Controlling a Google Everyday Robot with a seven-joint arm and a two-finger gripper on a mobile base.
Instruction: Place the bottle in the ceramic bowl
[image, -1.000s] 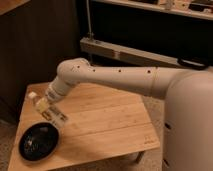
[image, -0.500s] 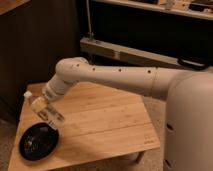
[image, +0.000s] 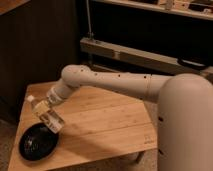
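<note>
The bottle (image: 44, 113) is pale and translucent with a white cap at its upper left and a whitish label at its lower right. It hangs tilted in the air just above the far rim of the black ceramic bowl (image: 38, 143), which sits at the front left corner of the wooden table (image: 105, 125). My gripper (image: 48, 107) is at the end of the white arm, right at the bottle's middle, and holds it above the bowl.
The white arm (image: 115, 82) reaches across the table from my body (image: 185, 130) at the right. A dark cabinet wall stands behind the table and a metal shelf rail (image: 140, 55) runs at the back.
The gripper with the bottle has shifted slightly toward the left and down, staying over the bowl's far rim. The bowl has not moved.
</note>
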